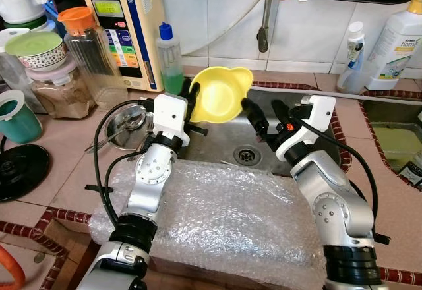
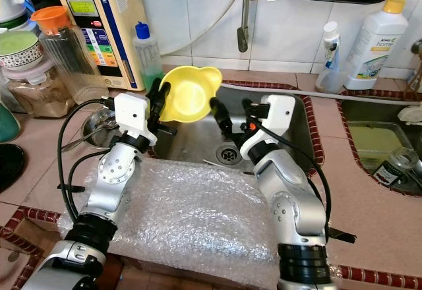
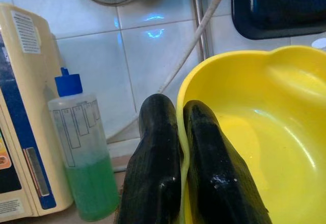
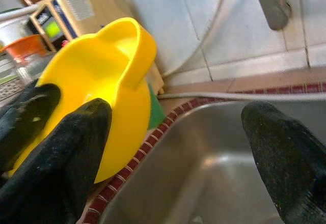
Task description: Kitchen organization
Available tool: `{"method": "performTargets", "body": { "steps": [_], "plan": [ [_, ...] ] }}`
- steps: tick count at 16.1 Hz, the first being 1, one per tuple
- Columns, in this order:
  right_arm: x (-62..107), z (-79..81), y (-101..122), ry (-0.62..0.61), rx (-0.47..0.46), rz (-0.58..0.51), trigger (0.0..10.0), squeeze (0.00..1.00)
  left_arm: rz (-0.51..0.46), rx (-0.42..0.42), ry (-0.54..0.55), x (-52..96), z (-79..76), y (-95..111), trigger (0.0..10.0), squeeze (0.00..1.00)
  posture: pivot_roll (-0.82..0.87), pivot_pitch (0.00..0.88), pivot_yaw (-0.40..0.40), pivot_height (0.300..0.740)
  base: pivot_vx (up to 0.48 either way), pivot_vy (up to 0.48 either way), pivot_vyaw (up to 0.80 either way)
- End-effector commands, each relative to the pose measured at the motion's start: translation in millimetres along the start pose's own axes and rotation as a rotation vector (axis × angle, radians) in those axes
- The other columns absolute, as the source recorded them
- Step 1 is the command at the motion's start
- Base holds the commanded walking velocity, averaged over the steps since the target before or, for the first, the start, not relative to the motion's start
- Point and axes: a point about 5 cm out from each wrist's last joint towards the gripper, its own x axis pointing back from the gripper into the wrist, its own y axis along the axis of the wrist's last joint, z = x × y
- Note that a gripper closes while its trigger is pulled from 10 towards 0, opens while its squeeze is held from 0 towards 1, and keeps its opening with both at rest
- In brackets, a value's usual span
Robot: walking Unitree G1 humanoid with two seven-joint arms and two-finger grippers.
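A robot with two silver arms stands at a kitchen sink (image 1: pixel 310 128), holding a yellow bowl (image 1: pixel 221 95) up above the basin's back left corner. The left claw (image 3: pixel 179 147) has its two black fingers pressed together on the bowl's rim, one inside and one outside, so the bowl hangs tilted with its hollow facing the robot.

To do this step well, the pinch on that thin rim probably needs to stay firm while the bowl travels, since a rim grip lets a bowl swing or slip. It would help to move slowly and keep the bowl clear of the tap hose and of the green soap bottle (image 1: pixel 171 59) just behind it. The right claw (image 1: pixel 264 115) is placed to steady the far edge if needed.

The left arm reaches up and forward from the worktop (image 1: pixel 62 151) edge, its wrist bent towards the sink. The right arm mirrors it from the other side, forearm raised over the basin (a sheet of bubble wrap (image 1: pixel 224 211) lies below both arms). The right claw is spread wide and grips nothing, one finger close beside the bowl's right edge.
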Motion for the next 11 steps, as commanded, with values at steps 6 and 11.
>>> {"method": "performTargets", "body": {
  "steps": [6, 11],
  "plan": [
    [-12.4, -6.1, -7.6, -0.058, -0.028, 0.059, 0.0, 0.0, -0.019, -0.017, -0.05, 2.9, -8.2, 4.1, 0.0, 0.0, -0.05, 0.0, 0.085, 0.74, 0.0, 0.0, 0.0],
    [-19.1, 5.4, -6.8, 0.01, -0.081, 0.074, 0.0, 0.0, 0.006, -0.019, -0.049, 3.0, -8.1, 0.8, 0.0, 0.0, -0.04, 0.0, 0.09, 0.74, 0.0, 0.0, 0.0]
  ]
}}
